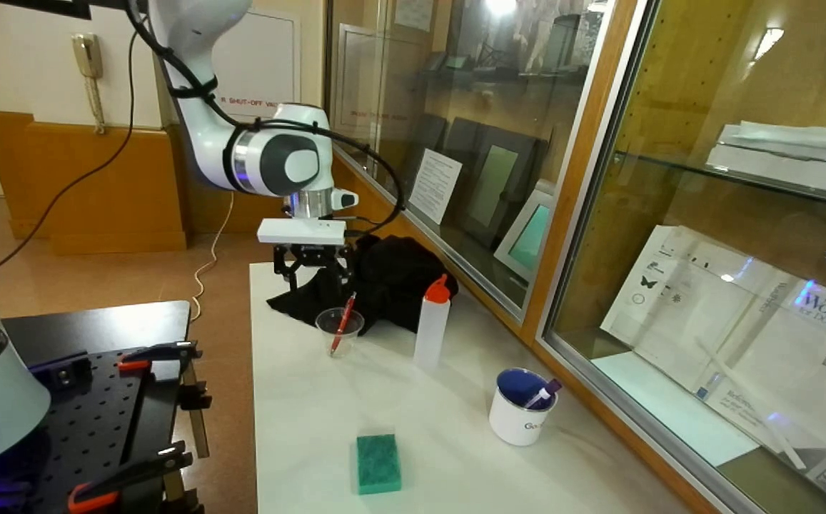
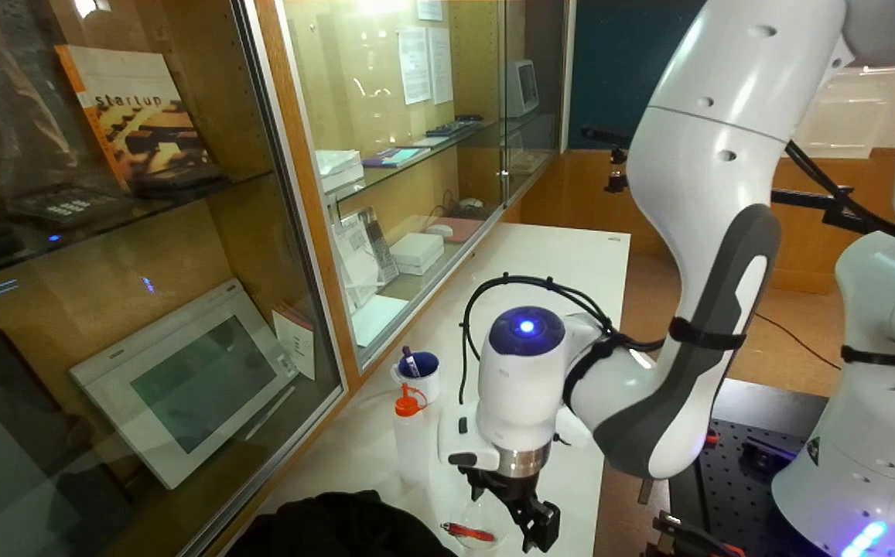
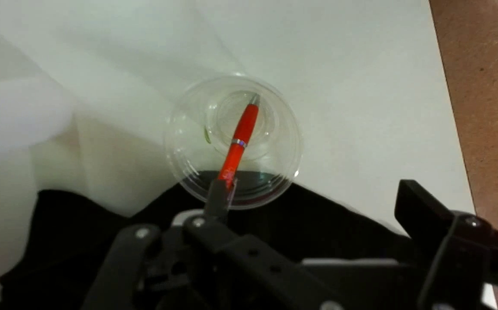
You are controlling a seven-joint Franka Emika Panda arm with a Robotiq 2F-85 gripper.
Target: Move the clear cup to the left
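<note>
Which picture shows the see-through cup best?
The wrist view: from above, the clear cup looks big, with nearly its whole rim showing. In an exterior view the clear cup is smaller but its side shows; in an exterior view the clear cup looks faint.

1. The clear cup (image 3: 266, 146) is looking colourless, with whitish glints on its rim.
2. The pen (image 3: 245, 126) in the cup is showing red, with a silver band and tip.
3. Beside the cup, the cloth (image 1: 388, 285) is showing black.
4. Near the cup, the bottle (image 1: 432, 328) is wearing a red cap (image 1: 437, 290) over white.
5. Well apart from the cup, the mug (image 1: 511, 421) is pairing white outside with blue inside.
6. Also well apart from the cup, the sponge (image 1: 378, 462) is showing green.
7. Under the cup, the table (image 1: 298, 421) is looking white.
8. Near the cup, the gripper (image 1: 320, 284) is looking black.
</note>
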